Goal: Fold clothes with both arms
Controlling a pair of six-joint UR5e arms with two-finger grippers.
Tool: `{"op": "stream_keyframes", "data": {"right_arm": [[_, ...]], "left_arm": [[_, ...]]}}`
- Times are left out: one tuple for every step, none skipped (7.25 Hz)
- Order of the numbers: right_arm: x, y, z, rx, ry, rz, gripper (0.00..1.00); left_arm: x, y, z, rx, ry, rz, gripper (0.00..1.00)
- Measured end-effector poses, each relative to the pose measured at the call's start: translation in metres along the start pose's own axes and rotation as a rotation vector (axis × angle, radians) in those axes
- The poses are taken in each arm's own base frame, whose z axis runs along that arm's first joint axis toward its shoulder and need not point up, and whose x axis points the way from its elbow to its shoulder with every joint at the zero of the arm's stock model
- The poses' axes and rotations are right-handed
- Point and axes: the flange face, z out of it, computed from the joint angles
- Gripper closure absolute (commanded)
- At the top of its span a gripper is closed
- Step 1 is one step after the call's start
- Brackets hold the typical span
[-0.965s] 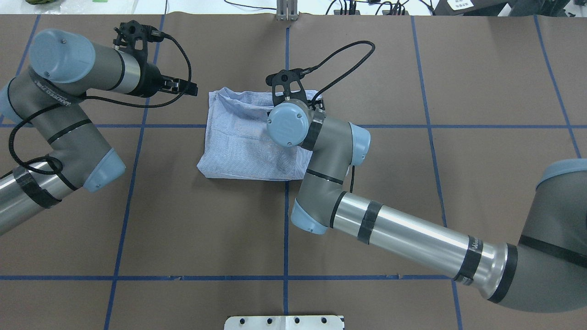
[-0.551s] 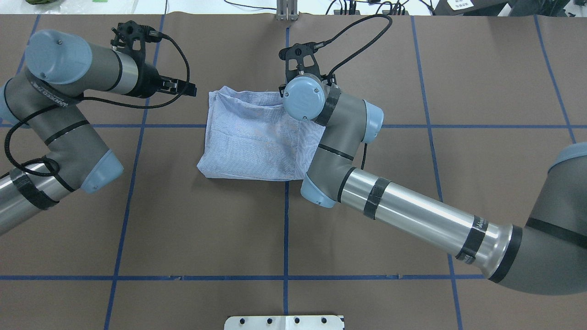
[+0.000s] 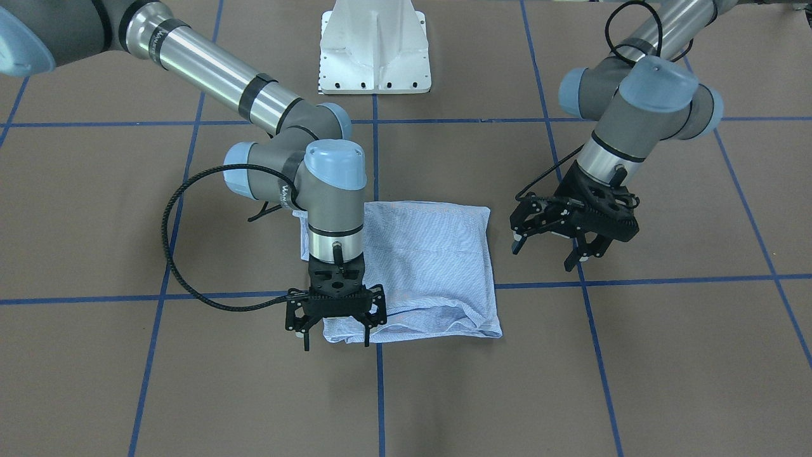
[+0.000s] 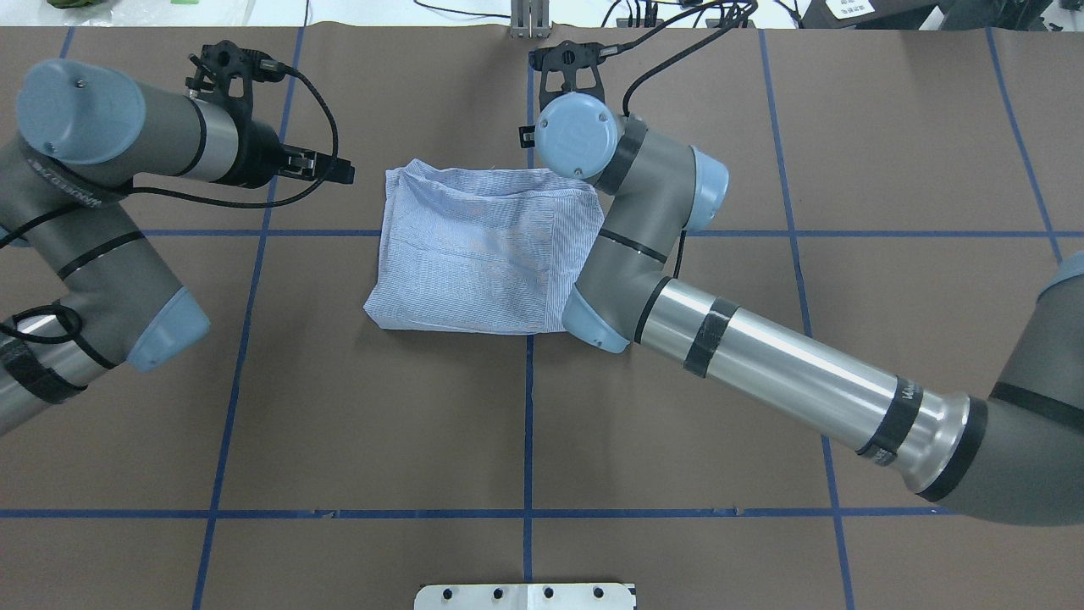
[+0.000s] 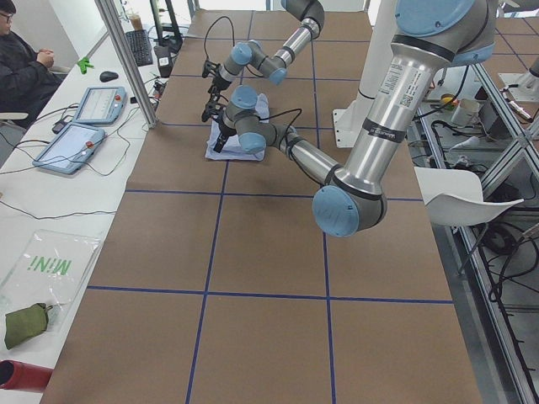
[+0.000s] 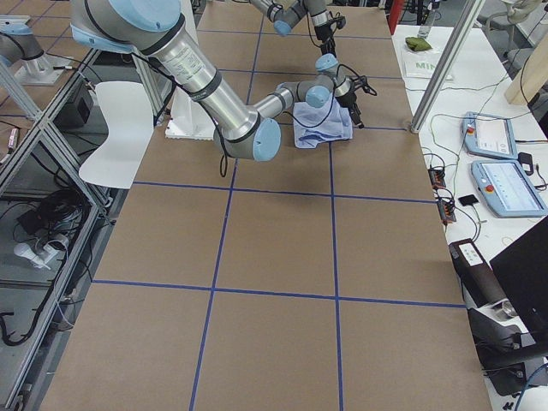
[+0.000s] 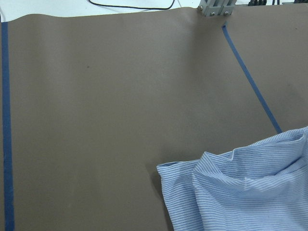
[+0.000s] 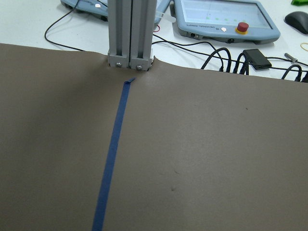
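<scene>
The light blue striped shirt (image 4: 474,254) lies folded into a rough rectangle at the table's middle; it also shows in the front view (image 3: 431,260) and at the lower right of the left wrist view (image 7: 240,192). My right gripper (image 3: 335,333) is open and empty, pointing down, hovering at the shirt's far right corner; in the overhead view its wrist (image 4: 576,135) hides it. My left gripper (image 3: 550,254) is open and empty, held above the table to the left of the shirt, apart from it; it also shows in the overhead view (image 4: 339,169).
The white pedestal base (image 3: 374,51) stands at the robot's side. An aluminium post (image 8: 130,33) stands at the far table edge, with teach pendants (image 8: 226,19) behind it. Blue tape lines (image 4: 528,407) grid the brown table. An operator (image 5: 17,50) sits beyond the far edge.
My right arm has moved from over the shirt's right part toward the far edge, uncovering the shirt. My left arm has drawn back slightly to the left. The shirt has not moved.
</scene>
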Motion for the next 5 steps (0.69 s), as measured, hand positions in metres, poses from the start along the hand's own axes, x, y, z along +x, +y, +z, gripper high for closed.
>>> {"op": "stream_keyframes", "data": {"right_arm": [[0.040, -0.012, -0.034, -0.081, -0.010, -0.003, 0.00], [0.094, -0.019, -0.071, -0.140, -0.015, -0.046, 0.00], [0.159, -0.027, -0.107, -0.202, -0.014, -0.114, 0.00], [0.235, -0.032, -0.133, -0.263, -0.014, -0.191, 0.00], [0.310, -0.032, -0.146, -0.316, -0.028, -0.249, 0.00]], "left_arm": [[0.009, 0.010, -0.040, -0.036, 0.000, -0.005, 0.00], [0.020, 0.019, -0.084, -0.068, -0.018, 0.001, 0.00], [0.022, 0.026, -0.125, -0.091, -0.051, 0.030, 0.00], [0.005, 0.026, -0.162, -0.099, -0.108, 0.085, 0.00], [-0.030, 0.017, -0.193, -0.102, -0.177, 0.163, 0.00]]}}
